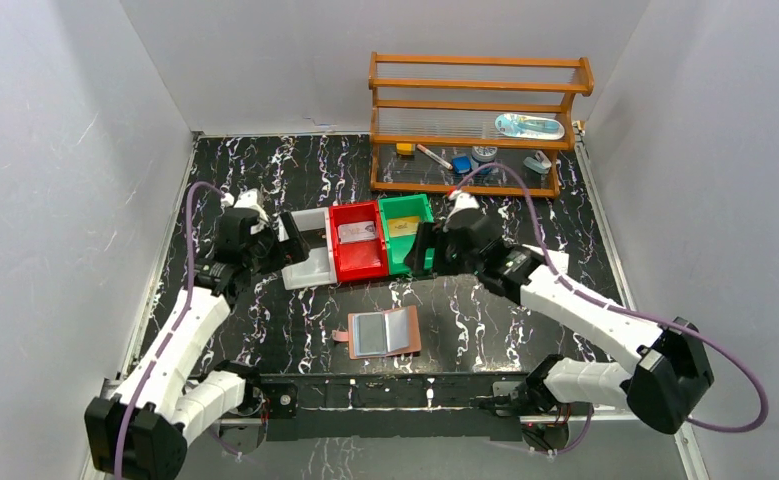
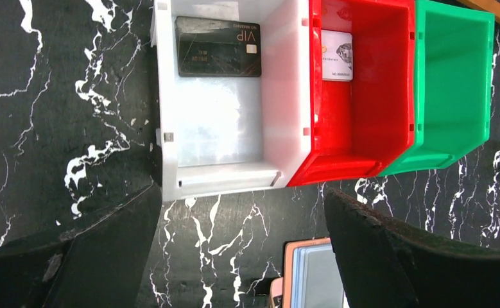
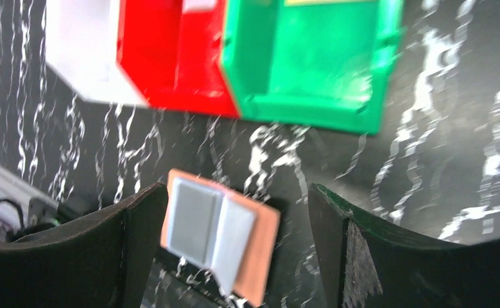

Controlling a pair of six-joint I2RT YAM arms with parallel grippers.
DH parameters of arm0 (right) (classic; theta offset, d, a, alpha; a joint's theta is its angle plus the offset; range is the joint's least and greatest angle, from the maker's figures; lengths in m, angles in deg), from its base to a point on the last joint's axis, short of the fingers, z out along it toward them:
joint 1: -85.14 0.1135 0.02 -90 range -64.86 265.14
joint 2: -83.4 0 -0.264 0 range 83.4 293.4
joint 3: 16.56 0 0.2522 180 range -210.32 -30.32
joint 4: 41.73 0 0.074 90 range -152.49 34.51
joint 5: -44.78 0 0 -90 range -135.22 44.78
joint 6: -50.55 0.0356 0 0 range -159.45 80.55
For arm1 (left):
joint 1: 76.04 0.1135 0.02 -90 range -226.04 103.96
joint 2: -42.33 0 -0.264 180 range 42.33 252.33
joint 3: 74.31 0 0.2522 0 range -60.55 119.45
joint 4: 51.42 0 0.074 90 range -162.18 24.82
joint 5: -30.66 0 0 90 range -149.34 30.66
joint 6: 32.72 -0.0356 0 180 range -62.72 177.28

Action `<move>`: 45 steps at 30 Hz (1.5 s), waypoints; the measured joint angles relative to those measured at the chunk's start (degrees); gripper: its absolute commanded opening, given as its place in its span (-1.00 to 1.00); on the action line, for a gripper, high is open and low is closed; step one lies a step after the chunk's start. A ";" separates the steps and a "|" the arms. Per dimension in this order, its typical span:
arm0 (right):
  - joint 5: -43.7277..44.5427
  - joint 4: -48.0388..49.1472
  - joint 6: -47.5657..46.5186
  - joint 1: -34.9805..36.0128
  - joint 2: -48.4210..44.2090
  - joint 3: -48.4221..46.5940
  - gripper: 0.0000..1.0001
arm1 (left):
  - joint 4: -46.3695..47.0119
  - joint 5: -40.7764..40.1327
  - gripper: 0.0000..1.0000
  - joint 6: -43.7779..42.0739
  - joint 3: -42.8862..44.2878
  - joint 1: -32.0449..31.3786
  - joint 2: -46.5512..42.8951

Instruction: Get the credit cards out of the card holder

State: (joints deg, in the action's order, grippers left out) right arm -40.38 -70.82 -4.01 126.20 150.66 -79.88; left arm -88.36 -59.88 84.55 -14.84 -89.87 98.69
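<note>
The card holder (image 1: 385,332) lies opened flat on the black marble table, near the front centre, its two pale pockets facing up. It also shows low in the left wrist view (image 2: 311,276) and, blurred, in the right wrist view (image 3: 215,234). A black VIP card (image 2: 218,46) lies in the white bin. A pale card (image 2: 336,55) lies in the red bin, and a yellowish card (image 1: 402,227) in the green bin. My left gripper (image 1: 293,246) (image 2: 242,205) hangs open by the white bin, holding nothing. My right gripper (image 1: 418,252) (image 3: 235,192) is open in front of the green bin, also holding nothing.
The white bin (image 1: 310,268), red bin (image 1: 360,264) and green bin (image 1: 410,205) stand side by side behind the card holder. A wooden rack (image 1: 475,120) with small items stands at the back right. Grey walls close in both sides.
</note>
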 measured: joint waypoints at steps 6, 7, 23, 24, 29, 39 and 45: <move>10.12 -2.34 7.76 17.09 3.89 -0.74 0.71 | -2.32 -0.52 0.97 1.33 -2.16 0.13 -6.21; 12.31 -3.17 9.01 19.34 5.70 -1.60 0.70 | -2.60 -0.61 0.97 1.33 -2.16 0.13 -6.82; 24.63 -8.92 20.65 32.81 25.59 -13.09 0.46 | -5.66 -5.27 0.97 2.58 -5.66 0.17 -15.32; 24.70 -9.42 21.22 33.00 26.91 -13.94 0.46 | -5.73 -5.60 0.97 2.58 -5.66 0.17 -15.32; 25.46 -12.39 23.17 34.12 32.50 -17.77 0.46 | -6.14 -6.58 0.97 2.58 -5.66 0.17 -15.61; 26.45 -17.81 26.36 35.19 39.47 -21.86 0.30 | -6.71 -7.04 0.97 2.58 -5.66 0.17 -16.13; 26.93 -18.56 27.26 35.21 39.78 -22.27 0.06 | -6.88 -7.04 0.97 2.58 -5.66 0.17 -16.17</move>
State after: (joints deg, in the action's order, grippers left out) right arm -13.45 -89.38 23.24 161.41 190.44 -102.15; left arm -95.25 -66.92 87.13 -20.50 -89.69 82.52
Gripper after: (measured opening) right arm 0.637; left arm 0.983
